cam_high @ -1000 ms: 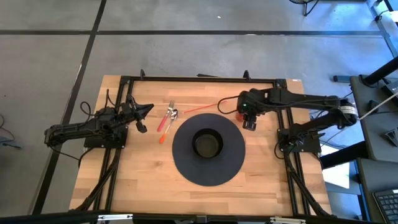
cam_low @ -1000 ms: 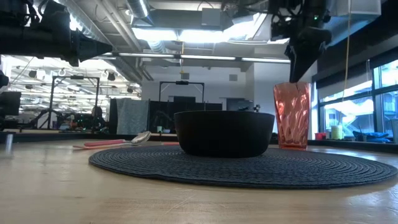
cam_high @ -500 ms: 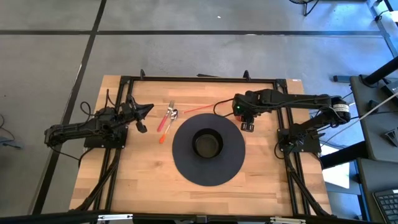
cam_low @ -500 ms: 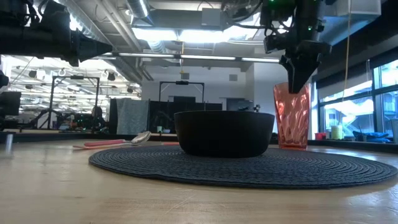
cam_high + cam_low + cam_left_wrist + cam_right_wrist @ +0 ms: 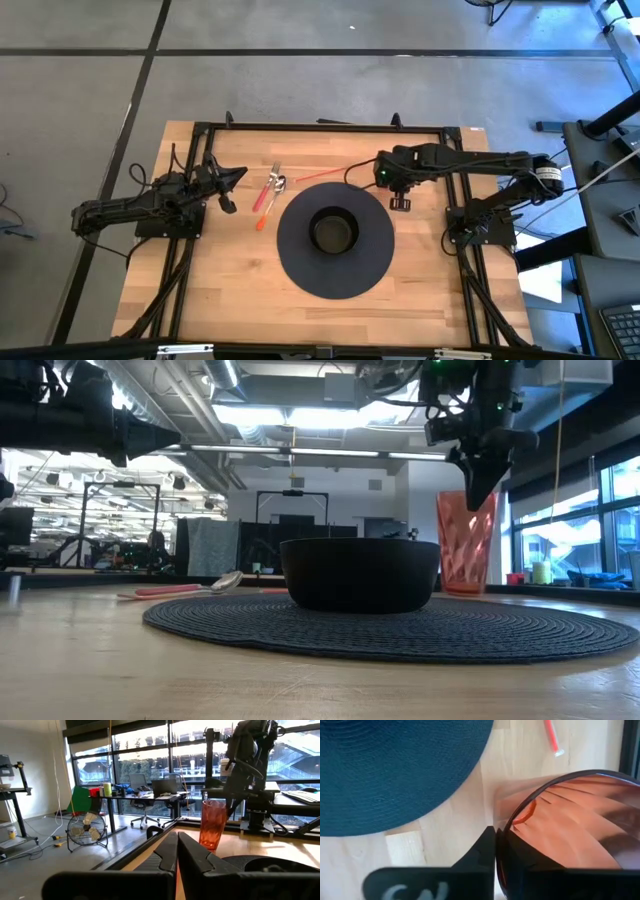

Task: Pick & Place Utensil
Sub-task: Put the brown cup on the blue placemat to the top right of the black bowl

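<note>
Orange-handled spoon (image 5: 271, 194) and pink-handled fork (image 5: 270, 180) lie just beyond left gripper (image 5: 228, 190) fingertips, pressed together; right gripper (image 5: 398, 199), shut, over tumbler (image 5: 463, 542).

The high view looks straight down on the whole pale wooden table (image 5: 230, 290), floor all round it. The low view sits at tabletop height, level, close to the round dark woven placemat (image 5: 400, 630) and facing the room behind. The left wrist view looks along the table toward windows. The right wrist view looks down, very near the faceted pink plastic tumbler (image 5: 570, 825). That tumbler also shows in the low view (image 5: 465, 545) and the left wrist view (image 5: 212, 824); the black bowl (image 5: 332, 230) shows in the high and low views (image 5: 360, 572).
</note>
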You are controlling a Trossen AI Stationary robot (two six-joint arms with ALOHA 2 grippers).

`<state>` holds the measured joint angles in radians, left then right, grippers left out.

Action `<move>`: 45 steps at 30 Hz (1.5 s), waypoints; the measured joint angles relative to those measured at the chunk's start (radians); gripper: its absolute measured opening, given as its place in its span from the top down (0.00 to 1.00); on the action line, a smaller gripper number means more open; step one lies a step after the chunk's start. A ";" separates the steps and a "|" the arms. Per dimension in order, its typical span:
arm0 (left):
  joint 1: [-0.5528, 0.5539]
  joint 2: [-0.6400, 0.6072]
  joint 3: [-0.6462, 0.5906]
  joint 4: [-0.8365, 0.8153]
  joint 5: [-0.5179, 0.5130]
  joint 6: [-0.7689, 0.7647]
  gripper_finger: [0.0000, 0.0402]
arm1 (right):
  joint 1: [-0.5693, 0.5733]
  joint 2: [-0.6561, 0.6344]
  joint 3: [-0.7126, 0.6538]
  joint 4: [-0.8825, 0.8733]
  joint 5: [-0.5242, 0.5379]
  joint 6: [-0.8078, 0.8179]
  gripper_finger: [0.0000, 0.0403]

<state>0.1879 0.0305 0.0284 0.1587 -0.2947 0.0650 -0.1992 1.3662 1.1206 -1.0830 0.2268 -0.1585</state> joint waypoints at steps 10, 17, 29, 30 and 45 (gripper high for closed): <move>0.000 0.000 -0.001 -0.001 0.000 0.000 0.99 | 0.123 -0.008 0.169 -0.096 -0.029 0.017 0.97; 0.000 0.000 -0.001 -0.003 0.000 0.000 0.98 | 0.253 -0.008 0.299 -0.168 -0.124 0.105 0.97; 0.000 0.000 -0.001 -0.006 0.000 -0.001 0.99 | 0.363 0.030 0.237 -0.183 -0.162 0.204 0.97; 0.000 0.000 -0.001 -0.006 0.000 -0.002 0.98 | 0.363 0.038 0.229 -0.173 -0.161 0.204 0.97; 0.000 0.000 -0.001 -0.006 0.000 -0.001 0.99 | 0.350 0.060 0.109 -0.067 -0.203 0.158 0.97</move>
<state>0.1875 0.0307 0.0277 0.1524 -0.2945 0.0637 0.1505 1.4258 1.2294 -1.1505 0.0234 -0.0006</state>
